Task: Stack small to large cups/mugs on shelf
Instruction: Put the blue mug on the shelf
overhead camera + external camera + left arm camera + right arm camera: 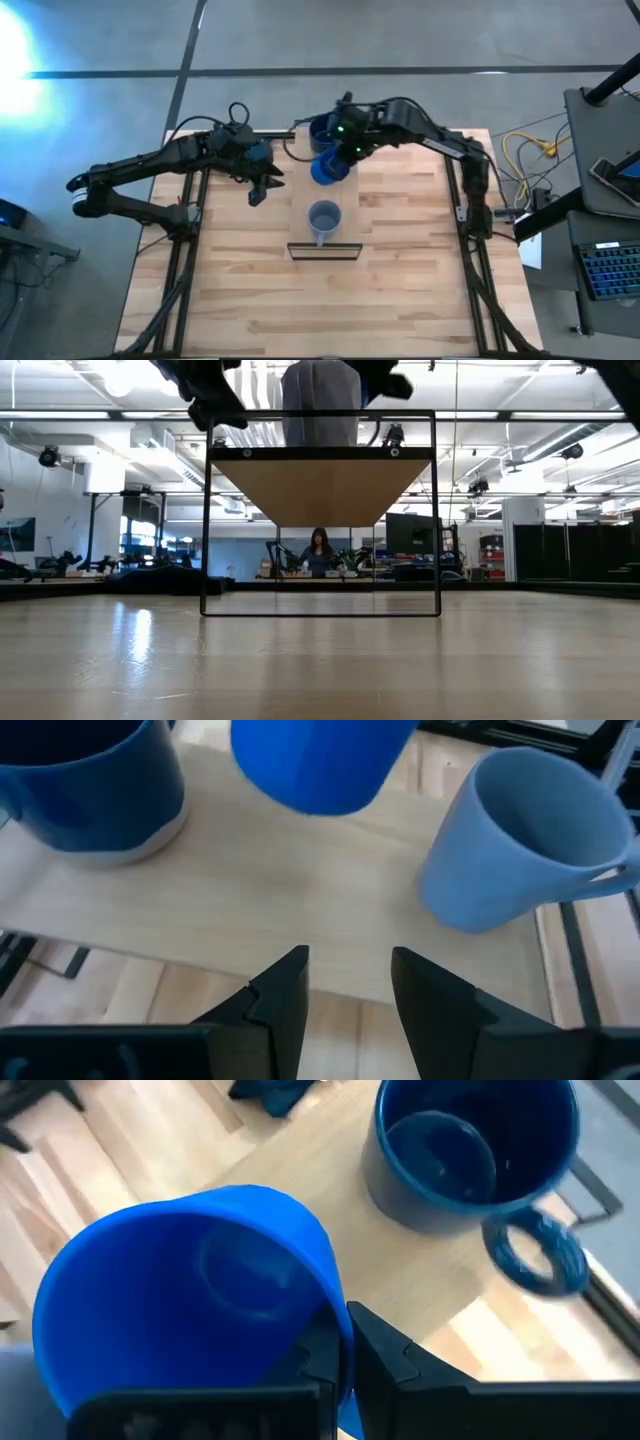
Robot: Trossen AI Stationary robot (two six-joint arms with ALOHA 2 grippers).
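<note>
The bright blue mug (pixel 190 1295) is pinched by its rim in the clenched right gripper (pixel 340 1355), tilted above the shelf (pixel 250 910) between the navy mug (pixel 470 1155) and the grey-blue mug (pixel 520 840). The left gripper (pixel 350 985) is held released beside the shelf, grasping nothing.

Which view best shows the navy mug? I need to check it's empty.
The right wrist view: the navy mug shows its bare inside and handle. The high view shows only its rim behind the bright blue mug; the left wrist view shows its side.
</note>
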